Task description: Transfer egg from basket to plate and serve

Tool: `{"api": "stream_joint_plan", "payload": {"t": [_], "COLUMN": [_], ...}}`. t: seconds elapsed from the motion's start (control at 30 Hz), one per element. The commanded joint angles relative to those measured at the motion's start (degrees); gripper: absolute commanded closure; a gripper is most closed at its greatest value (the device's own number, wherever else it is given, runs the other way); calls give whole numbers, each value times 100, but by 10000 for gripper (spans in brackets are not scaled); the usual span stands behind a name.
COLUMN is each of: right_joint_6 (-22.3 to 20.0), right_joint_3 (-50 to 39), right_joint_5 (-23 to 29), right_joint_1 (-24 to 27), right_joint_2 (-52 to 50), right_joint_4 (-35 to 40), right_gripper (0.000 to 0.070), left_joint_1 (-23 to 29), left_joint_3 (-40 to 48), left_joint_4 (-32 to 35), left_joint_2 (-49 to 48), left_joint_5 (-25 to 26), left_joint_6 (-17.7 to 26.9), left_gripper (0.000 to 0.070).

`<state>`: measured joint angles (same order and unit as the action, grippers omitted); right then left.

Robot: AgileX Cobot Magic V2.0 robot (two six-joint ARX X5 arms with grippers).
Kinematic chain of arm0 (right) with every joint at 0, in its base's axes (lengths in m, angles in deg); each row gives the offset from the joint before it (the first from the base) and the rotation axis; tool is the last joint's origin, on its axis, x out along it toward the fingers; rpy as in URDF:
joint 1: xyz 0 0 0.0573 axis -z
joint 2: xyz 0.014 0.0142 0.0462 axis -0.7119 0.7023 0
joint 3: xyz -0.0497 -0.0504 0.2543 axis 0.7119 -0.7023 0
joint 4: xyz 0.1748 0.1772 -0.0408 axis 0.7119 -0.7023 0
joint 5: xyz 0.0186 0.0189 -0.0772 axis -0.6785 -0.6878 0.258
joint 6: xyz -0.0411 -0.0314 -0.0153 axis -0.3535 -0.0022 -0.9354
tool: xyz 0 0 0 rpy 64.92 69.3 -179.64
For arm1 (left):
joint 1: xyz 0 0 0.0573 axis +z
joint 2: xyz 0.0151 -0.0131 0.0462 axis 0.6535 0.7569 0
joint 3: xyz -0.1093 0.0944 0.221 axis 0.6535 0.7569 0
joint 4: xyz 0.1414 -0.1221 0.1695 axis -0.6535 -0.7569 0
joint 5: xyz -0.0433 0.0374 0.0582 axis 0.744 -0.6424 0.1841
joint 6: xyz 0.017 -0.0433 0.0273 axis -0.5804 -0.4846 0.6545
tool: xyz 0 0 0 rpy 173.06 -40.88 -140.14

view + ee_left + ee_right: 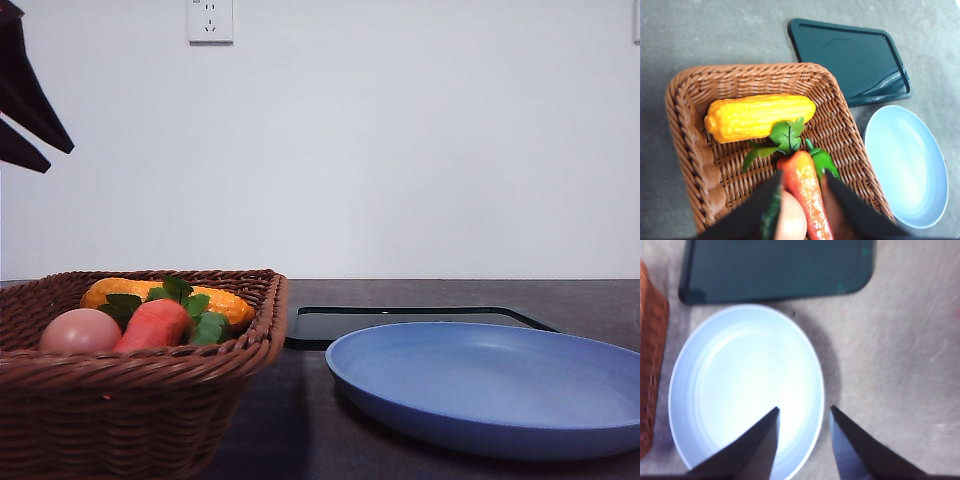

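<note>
Small smooth pinkish-brown egg point(80, 331) lies in the brown woven wicker basket point(150, 400), in the near-left part as the front view gives it, touching or just beside the orange-red carrot with green leaves point(155, 323); yellow corn cob point(165, 297) lies behind both, towards the far wall of the basket.

Left gripper point(800, 187) hangs over the basket, its fingers point(757, 207) spread and holding nothing; in the left wrist view the egg point(790, 222) sits between the fingers but tight against the carrot point(807, 192), whose long axis runs straight through the gap, leaves point(785, 140) pointing away towards the corn point(757, 116); a green piece point(825, 162) lies against the carrot's other side.

Judgement: the left arm is the nearer one by far; the carrot is the obstacle; a straight close risks pinching carrot with egg, so the fingers want shifting towards the egg's side first.

Wide round shallow light-blue plate point(490, 385) stands bare on the dark worktop point(300, 440), just beside the basket; flat black rectangular tray point(400, 322) behind it. Right gripper point(802, 412) hovers over the plate's point(740, 375) edge, fingers point(760, 440) spread, empty.
</note>
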<state>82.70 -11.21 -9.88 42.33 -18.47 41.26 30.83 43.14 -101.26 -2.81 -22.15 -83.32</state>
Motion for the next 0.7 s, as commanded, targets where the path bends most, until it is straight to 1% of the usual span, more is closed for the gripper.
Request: {"api": "stream_joint_plan", "payload": {"t": [0.0, 0.03, 0.1, 0.2, 0.43, 0.53, 0.67], "right_joint_6": [22, 82, 142, 257, 539, 544, 668], "right_joint_3": [19, -25, -141, -351, -910, -941, -941], "right_joint_5": [-23, -19, -9, 40, 14, -88, -206], "right_joint_1": [-83, -122, -186, -257, -283, -285, -285], "right_joint_2": [126, 179, 301, 483, 996, 1240, 1558], "right_joint_4": [39, 66, 150, 352, 1210, 1415, 1725], "right_gripper": [477, 477, 477, 477, 477, 478, 482], "left_joint_1": [-35, -44, -60, -66, -66, -66, -66], "left_joint_3": [-81, -81, -81, -81, -81, -81, -81], "left_joint_4": [35, 35, 37, 34, 33, 33, 33], "left_joint_2": [52, 52, 52, 52, 52, 52, 52], "left_joint_5": [48, 48, 48, 48, 48, 48, 47], "left_joint_6": [72, 65, 20, -7, -5, -5, -1], "left_gripper": [405, 384, 375, 375, 375, 375, 375]}}
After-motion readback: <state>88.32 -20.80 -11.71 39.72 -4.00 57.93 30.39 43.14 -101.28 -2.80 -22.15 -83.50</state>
